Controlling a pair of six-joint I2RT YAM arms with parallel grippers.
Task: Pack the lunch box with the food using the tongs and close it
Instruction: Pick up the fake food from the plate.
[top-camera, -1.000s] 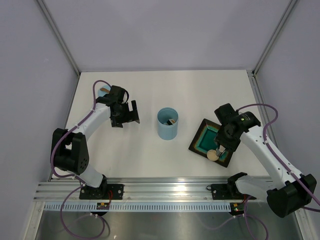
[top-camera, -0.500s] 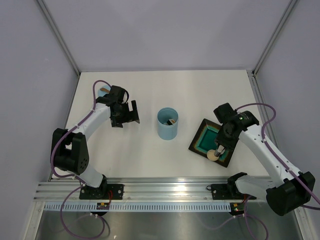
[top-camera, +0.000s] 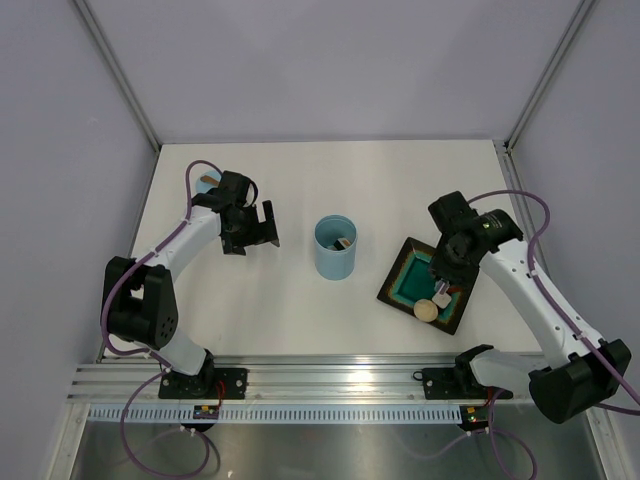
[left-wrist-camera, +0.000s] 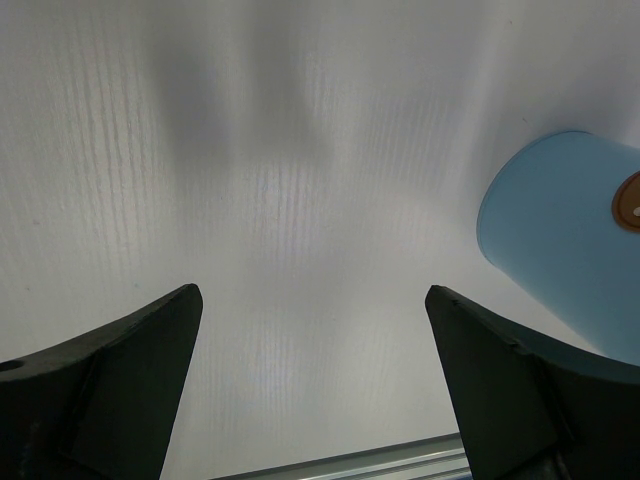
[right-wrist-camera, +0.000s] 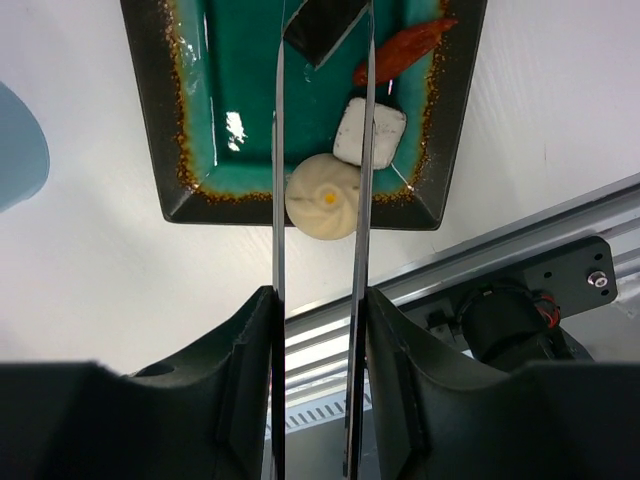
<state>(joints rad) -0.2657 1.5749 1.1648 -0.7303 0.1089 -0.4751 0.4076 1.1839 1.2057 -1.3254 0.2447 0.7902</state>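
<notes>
My right gripper (right-wrist-camera: 320, 300) (top-camera: 452, 262) is shut on the tongs (right-wrist-camera: 277, 200), squeezing their two silver arms over the dark, teal-centred plate (right-wrist-camera: 152, 80) (top-camera: 398, 278). Between the arms, near their tips, is a dark piece (right-wrist-camera: 320, 30) that looks pinched. On the plate lie a beige bun (right-wrist-camera: 322, 197) (top-camera: 427, 310), a white cube (right-wrist-camera: 350, 130) and a red piece (right-wrist-camera: 405, 50). The light blue lunch box (top-camera: 335, 262) (left-wrist-camera: 560, 230) stands upright and uncovered mid-table with some food inside. My left gripper (top-camera: 250, 228) (left-wrist-camera: 310, 300) is open to its left, holding nothing.
A small blue disc with a brown tab (top-camera: 207, 184) lies at the far left, partly behind the left arm. The aluminium rail (top-camera: 320, 378) runs along the near table edge, close to the plate. Frame posts stand at the back corners.
My right gripper has squeezed the tongs narrower and shifted slightly away from the near edge over the plate. The left arm has not moved.
</notes>
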